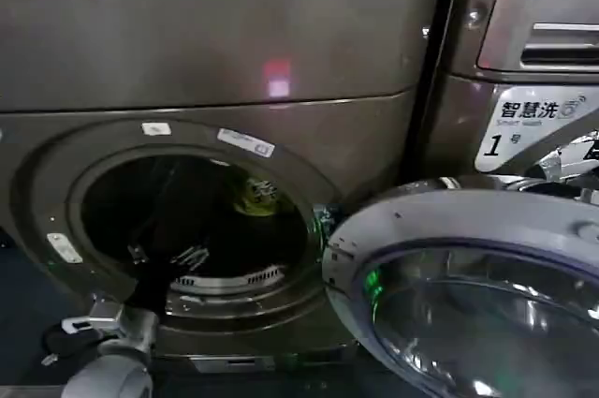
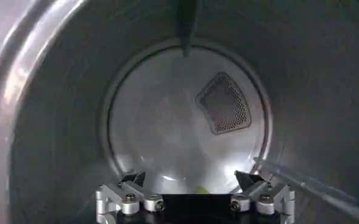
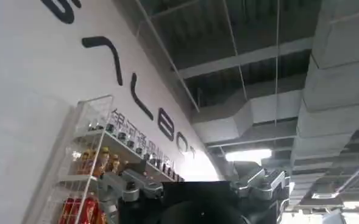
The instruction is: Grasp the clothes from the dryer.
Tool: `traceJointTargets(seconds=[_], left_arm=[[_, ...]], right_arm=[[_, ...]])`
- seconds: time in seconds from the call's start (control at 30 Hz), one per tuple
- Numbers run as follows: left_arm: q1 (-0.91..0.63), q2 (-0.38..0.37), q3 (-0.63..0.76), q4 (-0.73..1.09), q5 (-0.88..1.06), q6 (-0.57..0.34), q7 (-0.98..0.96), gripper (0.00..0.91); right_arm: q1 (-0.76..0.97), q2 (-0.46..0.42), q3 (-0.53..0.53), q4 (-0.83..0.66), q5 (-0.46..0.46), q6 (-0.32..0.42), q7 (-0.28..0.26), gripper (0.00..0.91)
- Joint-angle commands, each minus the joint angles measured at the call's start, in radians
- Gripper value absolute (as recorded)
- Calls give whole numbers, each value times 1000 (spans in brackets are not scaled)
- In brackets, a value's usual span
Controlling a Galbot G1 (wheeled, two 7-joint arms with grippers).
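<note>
The left arm was silver-grey metal with rounded joints, black toward the wrist. The left pincer had a black body, silver finger brackets and round screw heads. The right pincer looked alike.

The big brown-grey metallic front-loading dryer stands with its round porthole open and its grey-rimmed glass door swung out to the right. Inside the dark drum, a small lime yellow-green cloth garment with dark and white print lies crumpled toward the upper right of the opening, deep within.
</note>
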Motion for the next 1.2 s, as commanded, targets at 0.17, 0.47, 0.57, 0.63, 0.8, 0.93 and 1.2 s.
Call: traceJointTargets(seconds=[0.17, 0.47, 0.57, 0.63, 0.8, 0.93, 1.2], left_arm=[[-11, 6, -4, 13, -5, -6, 2, 907], [-179, 21, 33, 191, -4, -41, 5, 907], [-260, 22, 58, 300, -16, -47, 4, 907], [-317, 13, 75, 369, -9, -59, 2, 907], [-459, -23, 119, 535, 21, -86, 3, 907], [-571, -36, 148, 660, 32, -108, 2, 907], [-755, -58, 183, 934, 37, -141, 6, 907]], right_arm=[[-28, 9, 21, 7, -56, -34, -17, 907], [-30, 8, 26, 27, -79, -65, -15, 907], [-48, 3, 48, 19, -85, -66, -16, 907], [-54, 1, 59, 16, -85, -65, -18, 907], [-63, -2, 73, 11, -83, -59, -27, 907], [-70, 0, 82, 10, -83, -58, -32, 907], [-90, 1, 115, -3, -76, -53, -40, 907]])
